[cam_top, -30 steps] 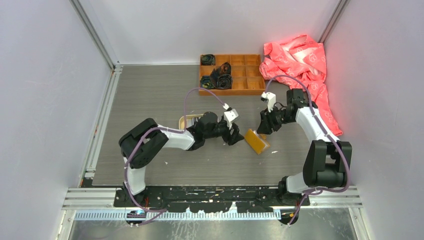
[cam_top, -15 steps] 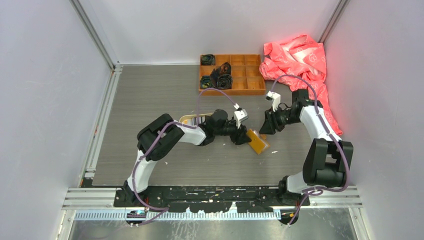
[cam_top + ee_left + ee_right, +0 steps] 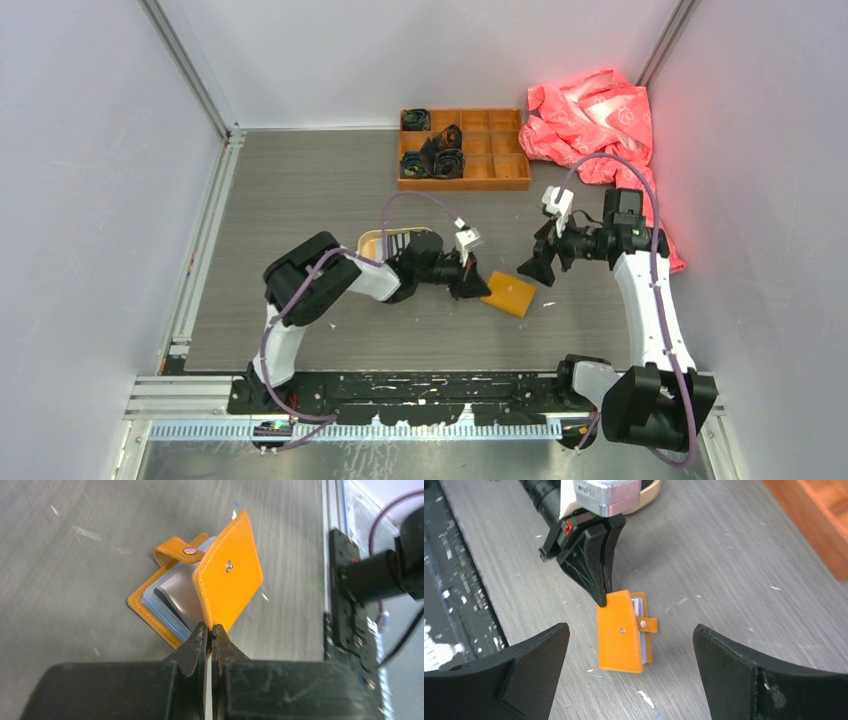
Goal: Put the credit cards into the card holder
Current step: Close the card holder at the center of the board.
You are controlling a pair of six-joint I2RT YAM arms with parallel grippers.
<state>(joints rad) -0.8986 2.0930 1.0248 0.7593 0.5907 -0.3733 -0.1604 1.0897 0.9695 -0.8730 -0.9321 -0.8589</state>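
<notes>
**Inspector:** Where is the card holder (image 3: 511,294), and how does it stand to the fingers?

**Assessor:** It lies on the table (image 3: 300,200), right of centre and in the near half, between the two grippers. The left gripper (image 3: 209,630) is pressed together on the nearest corner of the orange cover. That cover is lifted off the stack of clear sleeves, and the back cover lies flat on the surface. The right gripper (image 3: 537,275) hangs above and to the right of it, apart from it, with its fingers spread wide and nothing between them.

**Inspector:** Orientation?

**Assessor:** The long axis runs roughly across the table, from the left gripper toward the right one, slightly skewed. The snap strap (image 3: 181,554) sits on the side facing the far edge. Inside the sleeves one pale credit card (image 3: 176,594) shows – I cannot count any others.

**Inspector:** Arm poses?

**Assessor:** The left arm is folded at the elbow, with its forearm reaching low over the table to the right and its fingertips angled down onto the pinched corner. The right arm rises steeply from its base – its wrist turns inward and down, aimed at the holder from the right.

**Inspector:** Other items?

**Assessor:** A tan oval tray (image 3: 372,240) lies behind the left forearm. An orange compartment box (image 3: 465,183) sits at the far edge, and a pink cloth (image 3: 600,115) is in the far right corner.
</notes>
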